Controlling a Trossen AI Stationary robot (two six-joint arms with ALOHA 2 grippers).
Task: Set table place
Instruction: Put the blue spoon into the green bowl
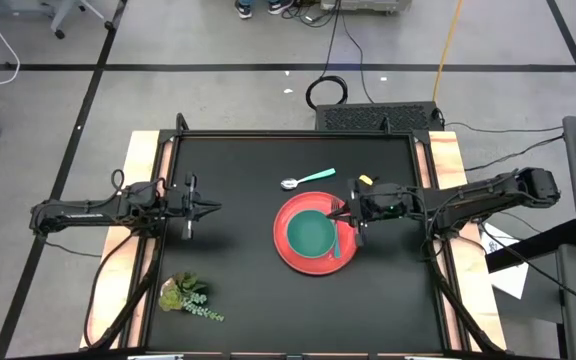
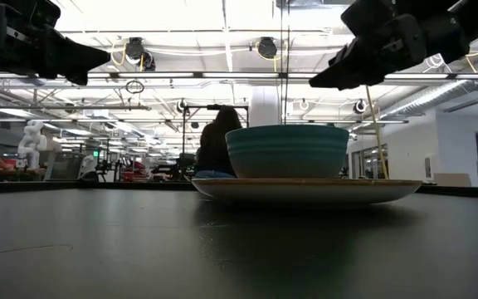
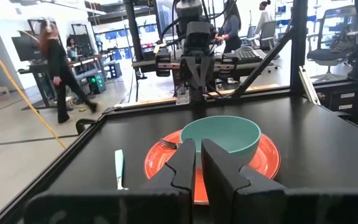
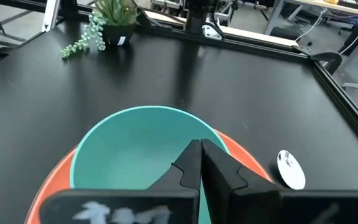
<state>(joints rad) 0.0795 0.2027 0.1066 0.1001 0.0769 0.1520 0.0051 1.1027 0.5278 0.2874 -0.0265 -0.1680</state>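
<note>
Blue-handled fork (image 3: 167, 144) on the plate (image 3: 266, 163), in left wrist and overhead views.

Fork (image 3: 168, 144): only the tines show in the left wrist view; the handle lies hidden behind the bowl (image 3: 220, 134). In the overhead view the right hand (image 1: 340, 212) covers the tines.

Plate (image 4: 50, 182): cut off by the edge of the right wrist view and largely covered by the bowl.

Spoon (image 4: 289, 169): only its bowl end shows in the right wrist view.
</note>
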